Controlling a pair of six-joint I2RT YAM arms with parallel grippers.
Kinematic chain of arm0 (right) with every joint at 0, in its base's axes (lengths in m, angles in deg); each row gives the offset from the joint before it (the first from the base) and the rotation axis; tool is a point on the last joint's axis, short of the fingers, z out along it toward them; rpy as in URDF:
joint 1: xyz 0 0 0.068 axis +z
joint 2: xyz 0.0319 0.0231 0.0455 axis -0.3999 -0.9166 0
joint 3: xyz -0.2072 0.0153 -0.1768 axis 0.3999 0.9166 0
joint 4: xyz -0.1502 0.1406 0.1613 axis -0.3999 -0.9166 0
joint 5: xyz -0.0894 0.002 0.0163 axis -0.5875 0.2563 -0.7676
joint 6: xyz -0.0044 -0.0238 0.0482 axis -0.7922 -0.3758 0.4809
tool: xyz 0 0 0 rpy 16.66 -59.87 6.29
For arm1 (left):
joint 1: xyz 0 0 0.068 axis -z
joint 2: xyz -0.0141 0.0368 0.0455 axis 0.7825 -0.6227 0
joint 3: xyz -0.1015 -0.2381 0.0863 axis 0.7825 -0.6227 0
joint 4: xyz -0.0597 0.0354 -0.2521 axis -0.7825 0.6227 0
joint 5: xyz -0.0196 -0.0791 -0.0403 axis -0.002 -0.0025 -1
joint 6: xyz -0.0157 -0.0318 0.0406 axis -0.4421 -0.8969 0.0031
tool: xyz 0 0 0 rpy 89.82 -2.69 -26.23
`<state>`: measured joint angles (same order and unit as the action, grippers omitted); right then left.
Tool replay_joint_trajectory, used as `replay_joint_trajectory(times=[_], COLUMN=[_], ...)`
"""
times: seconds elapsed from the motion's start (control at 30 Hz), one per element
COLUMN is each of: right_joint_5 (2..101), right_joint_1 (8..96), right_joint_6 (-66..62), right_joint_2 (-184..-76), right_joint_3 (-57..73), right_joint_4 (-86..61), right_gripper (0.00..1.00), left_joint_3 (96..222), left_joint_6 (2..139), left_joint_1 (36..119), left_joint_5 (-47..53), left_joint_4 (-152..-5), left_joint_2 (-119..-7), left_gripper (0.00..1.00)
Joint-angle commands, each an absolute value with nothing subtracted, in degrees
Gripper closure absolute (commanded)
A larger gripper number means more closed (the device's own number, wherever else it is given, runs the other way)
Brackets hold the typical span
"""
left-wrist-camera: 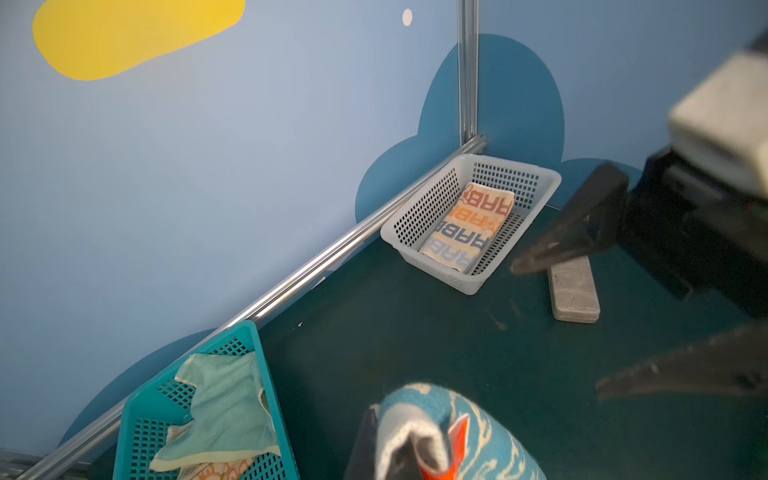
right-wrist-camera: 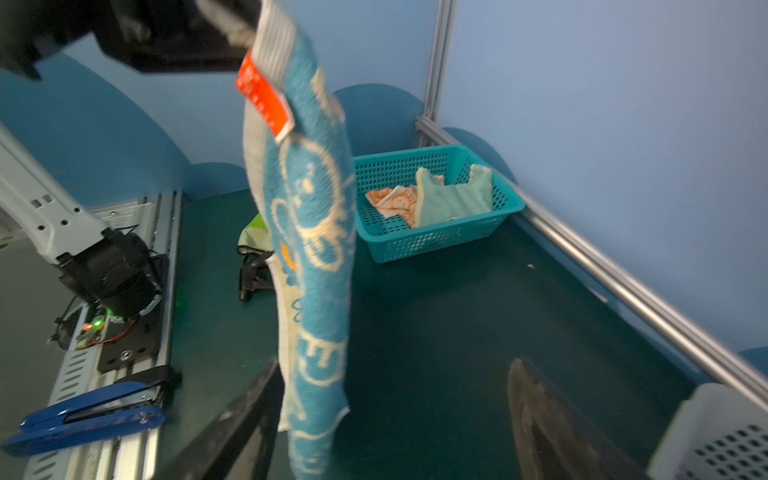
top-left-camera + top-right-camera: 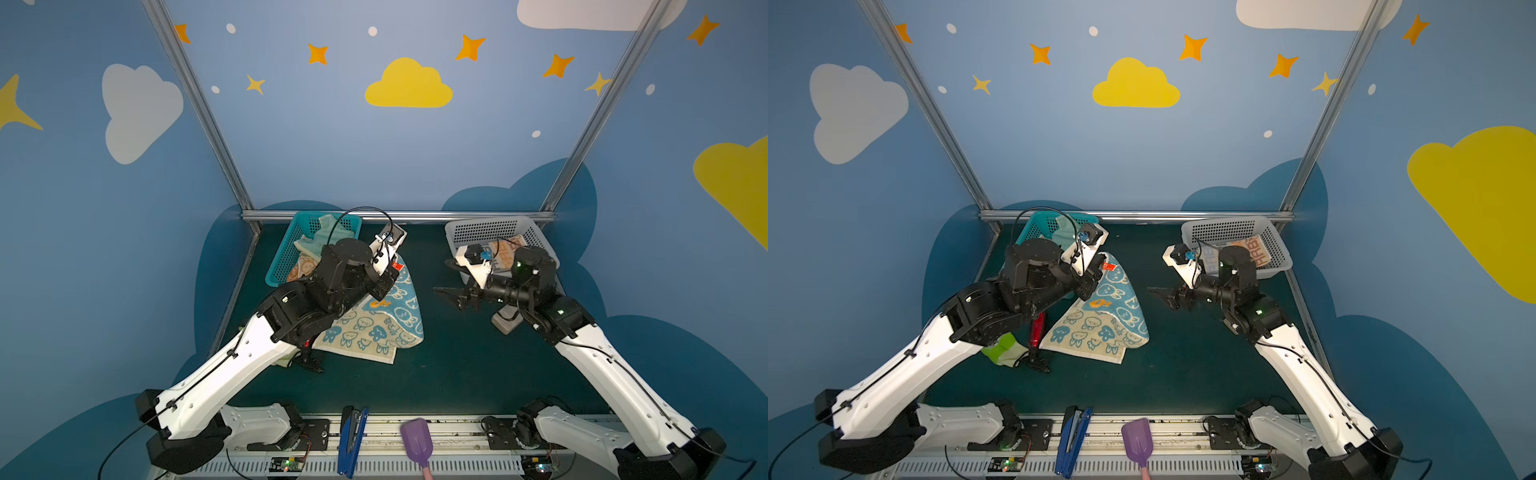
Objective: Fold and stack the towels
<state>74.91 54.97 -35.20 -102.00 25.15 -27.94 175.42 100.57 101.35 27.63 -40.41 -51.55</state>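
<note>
At this point, by judgement, you had about a quarter of the task done: one towel lay folded and three did not. The left gripper (image 3: 394, 270) was clamped tight on a top corner of the blue rabbit towel (image 3: 386, 320), just by its red label (image 2: 262, 97). The cloth hung from that corner, and its lower part lay draped and unfolded on the table (image 3: 457, 374). The right gripper (image 3: 448, 297) stood empty with its jaws wide, near the towel's free edge but apart from it. You found the white basket (image 1: 415, 212) holding only the lettered towel (image 1: 469, 226), folded flat into a neat rectangle. The teal basket (image 2: 432, 239) held the mint-green towel (image 2: 457, 199), crumpled and unfolded, lying partly over the orange rabbit towel (image 2: 395, 203). You had these two and the blue one left to fold and stack.
</note>
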Motion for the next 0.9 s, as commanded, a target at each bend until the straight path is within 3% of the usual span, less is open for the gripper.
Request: replay_joint_trajectory(times=[0.0,0.37,0.63,0.87], right_joint_5=[69.4,48.1,31.8,30.4], right_joint_1=[59.7,71.3,72.3,69.6], right_joint_6=[-33.2,-26.6,-21.5,-21.4], right_joint_2=[-100.1,-103.5,-108.9,-111.5], right_joint_3=[28.0,38.0,39.4,40.1], right_joint_4=[-20.1,-5.4,-2.0,-2.2], right_gripper=[0.17,0.17,0.15,0.18], left_joint_3=[177.1,186.0,188.5,189.9], left_joint_6=[100.9,99.6,99.7,99.7], left_joint_1=[100.2,98.2,98.1,97.6], left_joint_5=[28.8,28.7,28.6,28.7], left_joint_4=[-43.4,-40.5,-39.6,-39.1], left_joint_2=[-53.2,-67.6,-71.1,-71.9], left_gripper=[0.96,0.96,0.96,0.96])
